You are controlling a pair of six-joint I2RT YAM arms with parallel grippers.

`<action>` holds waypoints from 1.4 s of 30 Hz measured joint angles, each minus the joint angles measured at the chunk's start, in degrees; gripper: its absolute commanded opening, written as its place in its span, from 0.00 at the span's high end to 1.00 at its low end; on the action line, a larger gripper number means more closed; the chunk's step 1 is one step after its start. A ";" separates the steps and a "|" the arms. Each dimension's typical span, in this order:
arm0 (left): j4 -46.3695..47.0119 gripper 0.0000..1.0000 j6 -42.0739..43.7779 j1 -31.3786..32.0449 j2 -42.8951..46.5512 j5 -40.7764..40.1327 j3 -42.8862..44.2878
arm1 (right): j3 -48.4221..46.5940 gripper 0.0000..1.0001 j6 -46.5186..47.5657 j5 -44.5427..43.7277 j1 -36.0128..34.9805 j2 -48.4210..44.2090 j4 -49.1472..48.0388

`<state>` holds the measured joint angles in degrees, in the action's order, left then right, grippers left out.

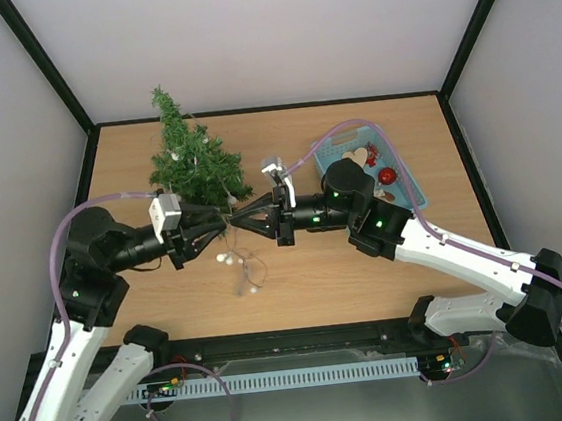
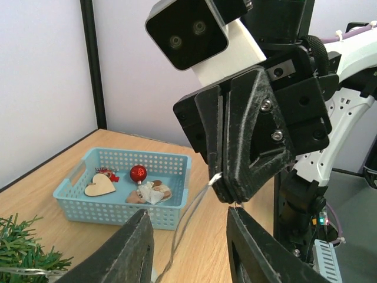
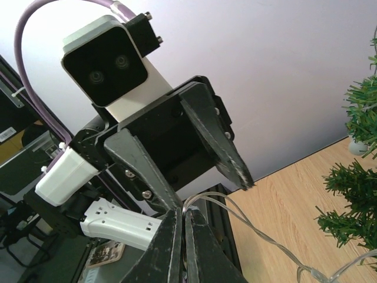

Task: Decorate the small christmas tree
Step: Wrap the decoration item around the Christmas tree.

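Note:
The small christmas tree (image 1: 193, 159) stands at the back left of the table, with a thin clear light string (image 1: 239, 265) trailing from it onto the wood. My right gripper (image 1: 235, 218) is shut on a loop of that string (image 3: 253, 227), pinched at its tips (image 3: 184, 212). My left gripper (image 1: 224, 221) meets it tip to tip. Its jaws (image 2: 187, 211) stand open on either side of the right gripper's tips (image 2: 227, 191) and of the hanging string (image 2: 177, 242). One left finger (image 3: 235, 159) is above the loop, and the other sits beside the right gripper's tips.
A light blue basket (image 1: 326, 143) stands at the back right behind the right arm. It holds a red ball (image 2: 139, 173), a wooden heart (image 2: 99, 184) and other small ornaments. Tree branches (image 3: 353, 194) reach in close beside the grippers.

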<state>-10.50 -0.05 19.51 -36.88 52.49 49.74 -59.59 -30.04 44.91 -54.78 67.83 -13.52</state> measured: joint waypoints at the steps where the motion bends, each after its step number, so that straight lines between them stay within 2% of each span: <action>1: 0.04 0.62 0.20 0.26 -0.42 -0.04 0.00 | -0.02 0.98 0.00 0.15 0.00 0.00 -0.04; 4: 0.20 0.61 0.98 0.92 -1.53 -0.63 0.00 | -0.04 0.98 0.02 0.50 0.00 0.02 -0.09; 7: 0.17 0.68 1.70 1.79 -2.36 -1.64 0.00 | -0.04 0.98 0.02 0.94 0.00 0.15 -0.11; 9: 0.09 0.78 2.36 2.32 -2.62 -1.99 0.00 | -0.04 0.98 0.02 1.20 0.00 0.17 -0.13; 11: -0.22 0.94 2.86 2.75 -2.75 -2.19 0.02 | -0.04 0.98 0.00 1.36 0.00 0.17 -0.28; 12: -0.39 0.97 3.30 2.97 -2.82 -2.29 0.02 | -0.04 0.98 -0.02 1.36 0.00 0.17 -0.44; 14: -0.55 0.98 4.00 3.30 -2.82 -2.71 0.04 | -0.04 0.97 0.00 1.29 0.00 0.17 -0.57; 17: -0.76 0.98 4.15 3.56 -2.27 -4.44 0.04 | -0.04 0.84 0.17 0.39 0.00 0.15 -0.44; 19: -1.11 0.97 4.09 3.58 -1.27 -6.64 0.04 | -0.02 0.80 0.70 -1.64 0.00 -0.24 0.48; 26: -2.75 0.98 4.09 3.58 1.79 -12.22 0.07 | 8.66 0.78 3.50 -16.61 -0.04 -9.55 1.62; 29: -3.61 0.98 4.07 3.58 1.88 -13.62 0.07 | 11.87 0.77 4.35 -20.46 -0.04 -11.06 1.51; 33: -4.11 0.98 3.89 3.58 1.88 -13.99 0.07 | 14.60 0.75 6.43 -23.39 -0.04 -9.31 1.38; 39: -3.98 0.97 3.15 3.58 1.88 -13.97 0.07 | 16.79 0.65 9.70 -23.98 -0.85 -4.20 -2.73; 42: -3.76 0.98 2.64 3.58 1.90 -13.90 0.07 | 17.94 0.66 14.10 -23.87 -2.89 -1.33 -5.42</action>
<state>-14.26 2.59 23.09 -34.98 38.59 49.80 -41.65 -15.94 21.04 -57.67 66.50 -18.94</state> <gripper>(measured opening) 0.029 0.348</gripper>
